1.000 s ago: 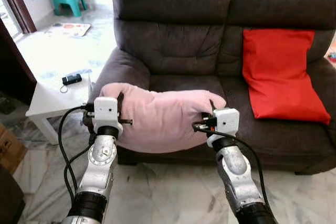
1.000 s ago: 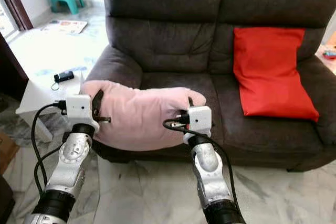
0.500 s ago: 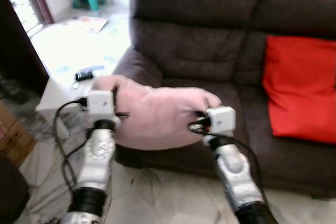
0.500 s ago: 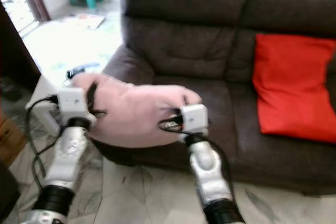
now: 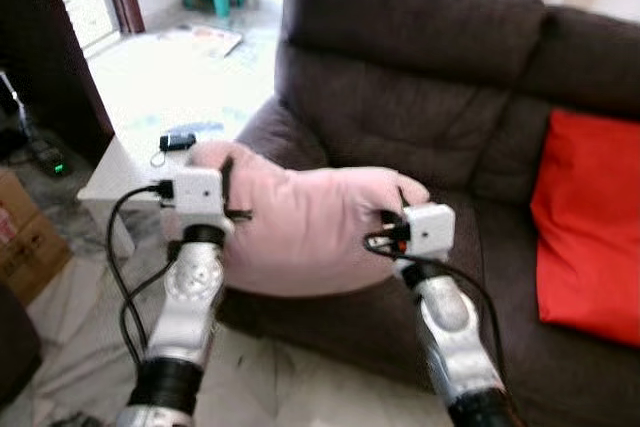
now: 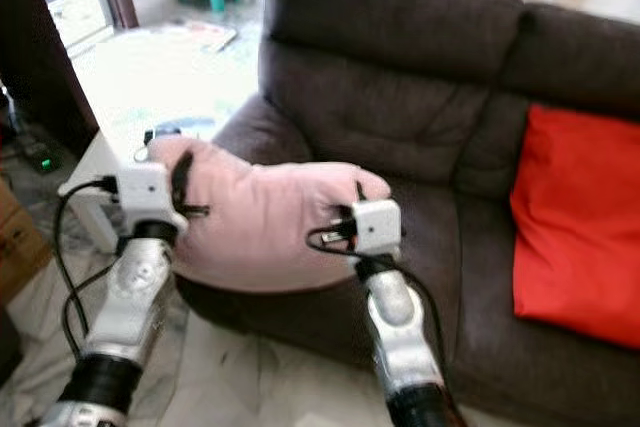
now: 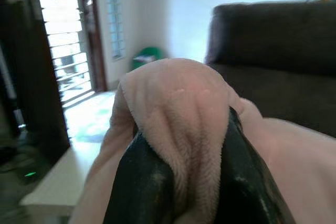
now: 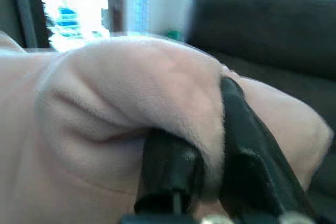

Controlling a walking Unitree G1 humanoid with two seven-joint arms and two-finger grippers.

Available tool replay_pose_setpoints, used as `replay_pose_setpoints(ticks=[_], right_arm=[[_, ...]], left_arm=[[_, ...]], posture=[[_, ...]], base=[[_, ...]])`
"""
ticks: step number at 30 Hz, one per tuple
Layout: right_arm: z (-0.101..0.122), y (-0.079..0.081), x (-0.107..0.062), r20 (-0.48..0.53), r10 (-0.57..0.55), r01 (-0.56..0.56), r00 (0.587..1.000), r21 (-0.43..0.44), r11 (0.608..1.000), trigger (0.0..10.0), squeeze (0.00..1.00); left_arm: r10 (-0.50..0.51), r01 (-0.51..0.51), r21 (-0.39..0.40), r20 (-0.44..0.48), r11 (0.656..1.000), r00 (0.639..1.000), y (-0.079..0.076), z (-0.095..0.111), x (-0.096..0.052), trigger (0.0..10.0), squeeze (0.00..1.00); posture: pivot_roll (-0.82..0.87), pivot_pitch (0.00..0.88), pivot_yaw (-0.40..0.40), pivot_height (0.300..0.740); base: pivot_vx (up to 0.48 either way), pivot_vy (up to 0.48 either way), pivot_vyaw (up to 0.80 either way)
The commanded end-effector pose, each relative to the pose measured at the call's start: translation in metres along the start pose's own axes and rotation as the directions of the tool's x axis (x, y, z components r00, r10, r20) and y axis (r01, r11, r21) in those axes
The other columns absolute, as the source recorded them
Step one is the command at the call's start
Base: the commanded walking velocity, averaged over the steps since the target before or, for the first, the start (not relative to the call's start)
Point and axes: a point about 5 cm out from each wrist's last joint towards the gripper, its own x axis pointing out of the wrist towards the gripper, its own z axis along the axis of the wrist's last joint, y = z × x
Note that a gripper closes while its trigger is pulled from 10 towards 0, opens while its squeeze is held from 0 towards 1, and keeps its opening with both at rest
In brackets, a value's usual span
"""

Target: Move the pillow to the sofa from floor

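Left gripper (image 7: 184,182) and right gripper (image 8: 210,177): you see each pinching one end of the pink pillow (image 5: 300,227), which hangs between them above the dark sofa's (image 5: 420,57) seat edge.

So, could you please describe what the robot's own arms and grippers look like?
Both arms are silver metal with black collars low down. The left gripper and right gripper each have a white boxy housing and two long black fingers. Black cables loop from each housing.
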Motion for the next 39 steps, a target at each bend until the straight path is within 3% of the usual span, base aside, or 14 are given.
replay_pose_setpoints(ticks=[1, 6, 10, 14, 16, 18, 31, 39], right_arm=[[0.015, -0.002, 0.003, 0.073, 0.024, -0.022, 0.997, -0.026, 0.999, 10.0, 0.0], [0.016, -0.002, 0.003, 0.076, 0.029, -0.027, 0.997, -0.028, 0.999, 10.0, 0.0], [0.025, -0.007, 0.008, 0.11, -0.017, 0.013, 0.994, 0.034, 0.999, 10.0, 0.0], [0.042, -0.015, 0.016, 0.169, -0.067, 0.058, 0.983, 0.057, 0.997, 10.0, 0.0], [0.041, -0.015, 0.017, 0.162, -0.067, 0.057, 0.985, 0.067, 0.996, 10.0, 0.0], [0.04, -0.015, 0.017, 0.156, -0.065, 0.057, 0.986, 0.058, 0.997, 10.0, 0.0], [0.033, -0.011, 0.013, 0.124, -0.047, 0.041, 0.991, 0.051, 0.998, 10.0, 0.0], [0.03, -0.008, 0.012, 0.103, -0.033, 0.028, 0.994, 0.049, 0.998, 10.0, 0.0]], left_arm=[[-0.078, 0.082, -0.031, 0.115, 0.996, 0.99, -0.025, 0.028, 0.007, 10.0, 0.0], [-0.074, 0.08, -0.035, 0.138, 0.996, 0.988, -0.025, 0.035, 0.01, 10.0, 0.0], [-0.087, 0.095, -0.041, 0.157, 0.995, 0.984, -0.026, 0.044, 0.015, 10.0, 0.0], [-0.169, 0.18, -0.052, 0.168, 0.982, 0.971, -0.035, 0.054, 0.017, 10.0, 0.0], [-0.26, 0.268, -0.041, 0.144, 0.962, 0.955, -0.045, 0.05, 0.015, 10.0, 0.0], [-0.274, 0.282, -0.047, 0.129, 0.958, 0.953, -0.047, 0.046, 0.013, 10.0, 0.0], [-0.284, 0.288, -0.097, 0.054, 0.953, 0.957, -0.043, 0.033, 0.008, 10.0, 0.0], [-0.286, 0.287, -0.117, 0.023, 0.951, 0.958, -0.038, 0.027, 0.006, 10.0, 0.0]], posture=[[0.01, 0.001, -0.082, 0.74], [0.01, 0.001, -0.083, 0.74], [0.01, 0.003, -0.084, 0.74], [0.01, 0.002, -0.086, 0.74], [0.02, 0.001, -0.088, 0.74], [0.02, 0.001, -0.088, 0.74], [0.01, 0.005, -0.09, 0.74], [0.02, 0.007, -0.092, 0.74]], base=[[0.315, 0.0, 0.0], [0.315, 0.0, 0.0], [0.315, 0.0, 0.0], [0.318, 0.0, 0.0], [0.315, 0.0, -0.76], [0.309, 0.0, -0.8], [0.293, 0.0, -0.11], [0.0, 0.0, 0.0]])
